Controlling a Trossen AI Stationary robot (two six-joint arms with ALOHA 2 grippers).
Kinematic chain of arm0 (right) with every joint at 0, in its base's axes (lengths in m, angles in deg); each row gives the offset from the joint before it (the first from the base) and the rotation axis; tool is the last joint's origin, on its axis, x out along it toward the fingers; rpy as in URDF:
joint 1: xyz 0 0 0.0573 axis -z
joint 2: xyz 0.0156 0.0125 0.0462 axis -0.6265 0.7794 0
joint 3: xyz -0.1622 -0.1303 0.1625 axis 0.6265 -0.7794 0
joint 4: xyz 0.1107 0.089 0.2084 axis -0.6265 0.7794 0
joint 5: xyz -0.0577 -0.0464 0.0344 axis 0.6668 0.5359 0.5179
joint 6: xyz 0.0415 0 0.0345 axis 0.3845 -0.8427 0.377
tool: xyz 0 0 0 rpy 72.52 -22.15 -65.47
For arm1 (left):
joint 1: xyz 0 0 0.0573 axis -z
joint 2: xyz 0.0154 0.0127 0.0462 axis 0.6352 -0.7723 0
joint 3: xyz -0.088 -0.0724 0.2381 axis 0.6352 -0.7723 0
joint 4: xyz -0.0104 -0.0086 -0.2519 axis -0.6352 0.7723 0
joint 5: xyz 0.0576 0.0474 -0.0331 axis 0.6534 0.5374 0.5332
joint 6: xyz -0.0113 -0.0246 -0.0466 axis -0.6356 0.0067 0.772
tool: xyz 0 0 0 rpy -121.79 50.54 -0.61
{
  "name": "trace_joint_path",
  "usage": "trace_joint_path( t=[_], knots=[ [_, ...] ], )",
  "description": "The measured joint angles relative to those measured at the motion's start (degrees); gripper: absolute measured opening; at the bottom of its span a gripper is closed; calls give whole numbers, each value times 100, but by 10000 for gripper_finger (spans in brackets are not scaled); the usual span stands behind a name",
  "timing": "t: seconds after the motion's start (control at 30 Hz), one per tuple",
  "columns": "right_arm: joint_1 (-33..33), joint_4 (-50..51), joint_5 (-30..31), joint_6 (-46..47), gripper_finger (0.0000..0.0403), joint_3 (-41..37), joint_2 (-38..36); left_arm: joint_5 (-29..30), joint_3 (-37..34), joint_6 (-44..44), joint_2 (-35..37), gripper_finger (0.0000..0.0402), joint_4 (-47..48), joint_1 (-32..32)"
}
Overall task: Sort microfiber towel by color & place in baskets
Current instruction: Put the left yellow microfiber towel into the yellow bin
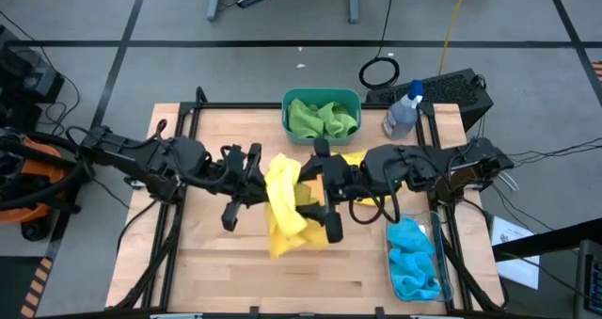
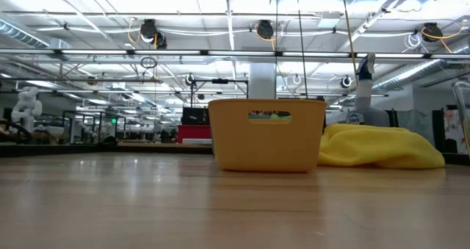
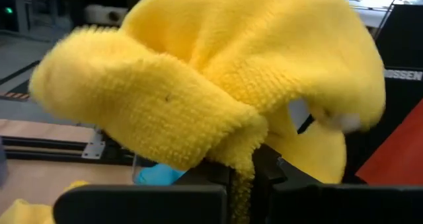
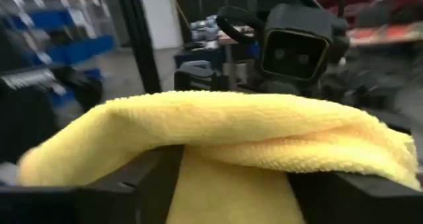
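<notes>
A yellow microfiber towel (image 1: 283, 215) hangs above the table's middle between my two grippers. My left gripper (image 1: 263, 182) is shut on it, and the towel (image 3: 218, 72) fills the left wrist view. My right gripper (image 1: 325, 202) stands open at the towel's right side. A second yellow towel (image 2: 382, 146) lies on the table beside the orange basket (image 2: 268, 135), which the arms hide in the high view. Green towels (image 1: 320, 119) lie in the teal basket (image 1: 287, 101) and blue towels (image 1: 412, 255) in the clear basket (image 1: 438, 263). My left gripper pinches a bunched fold of the yellow towel (image 3: 242, 159) between its two fingers, coming level from the table's left. The towel is lifted clear and billows out past the fingers. My right gripper is open, and a fold of the towel (image 4: 231, 128) drapes across and between its two spread fingers (image 4: 149, 181).
A clear spray bottle with a blue top (image 1: 403, 112) stands at the far right, beside the teal basket. A black box (image 1: 451, 91) sits beyond the table's far right corner. Bare wood (image 1: 216, 263) shows toward the near left of the table.
</notes>
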Motion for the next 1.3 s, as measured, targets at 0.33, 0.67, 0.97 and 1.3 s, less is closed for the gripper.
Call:
trace_joint_path(
  t=[0.33, 0.67, 0.97, 1.3],
  knots=[
    [71, 18, 1186, -357, 326, 0, 0, 0, 2, -465, -35, 18, -28, -381],
    [53, 283, 781, -814, 317, 0, 0, -726, -4, -477, -22, 18, -173, -841],
    [-160, 543, 738, -925, 314, 0, -2, -1809, -9, 340, 55, 18, 76, -1165],
    [-459, 1300, 1163, -587, 313, -7, 11, -1761, 2, 457, 67, 18, -246, -1210]
  ],
)
